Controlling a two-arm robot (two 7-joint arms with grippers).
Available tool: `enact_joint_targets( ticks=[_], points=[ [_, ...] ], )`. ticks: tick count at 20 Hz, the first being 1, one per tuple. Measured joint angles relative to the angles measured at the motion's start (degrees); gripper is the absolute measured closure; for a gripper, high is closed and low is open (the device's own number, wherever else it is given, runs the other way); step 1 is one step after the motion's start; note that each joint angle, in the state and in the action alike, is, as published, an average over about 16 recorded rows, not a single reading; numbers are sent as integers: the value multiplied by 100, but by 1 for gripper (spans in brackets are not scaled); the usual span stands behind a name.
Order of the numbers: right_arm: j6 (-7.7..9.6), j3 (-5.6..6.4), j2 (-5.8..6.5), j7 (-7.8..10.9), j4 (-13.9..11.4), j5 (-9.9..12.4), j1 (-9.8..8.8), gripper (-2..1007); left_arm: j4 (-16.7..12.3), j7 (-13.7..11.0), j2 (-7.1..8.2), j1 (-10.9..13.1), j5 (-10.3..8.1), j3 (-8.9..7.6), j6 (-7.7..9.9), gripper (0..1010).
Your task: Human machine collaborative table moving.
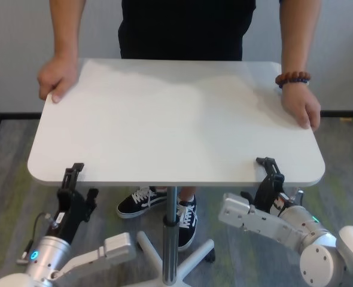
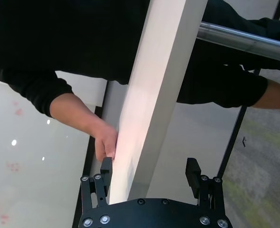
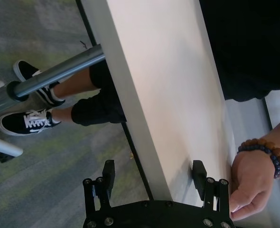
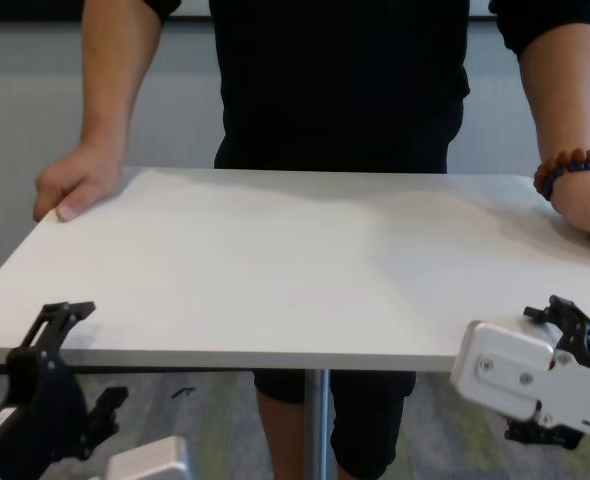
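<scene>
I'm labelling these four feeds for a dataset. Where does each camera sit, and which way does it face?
Head: high on the robot, looking down at the table, the human opposite, both grippers at the near edge.
Chest: lower, facing across the near edge; left gripper, right gripper.
Left wrist: looks along the tabletop's edge past open jaws.
Right wrist: same, showing the pole and bracelet.
Head and right wrist views share the bracelet.

The white table [image 1: 176, 131] stands on grey-green carpet [image 1: 9, 197], the human's hands [image 1: 58, 78] resting on it.
</scene>
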Motion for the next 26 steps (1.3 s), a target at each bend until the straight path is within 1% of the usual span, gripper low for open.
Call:
enact_joint_targets(
  ticks=[7, 16, 20, 26],
  points=[
    [159, -8, 94, 175, -483, -78, -347, 0, -470, -168, 220, 354, -30, -146, -14, 10],
    [358, 20, 135, 339, -1030, -164, -745, 0, -906, -342, 438, 695, -48, -383, 4, 10],
    [365, 47, 152, 340, -1241, -193, -880, 0, -1128, -407, 515, 833, -81, -516, 16, 10],
    [260, 120, 197, 247, -1582, -221, -1043, 0, -1592, -486, 598, 1068, -187, -756, 23, 10]
  ],
)
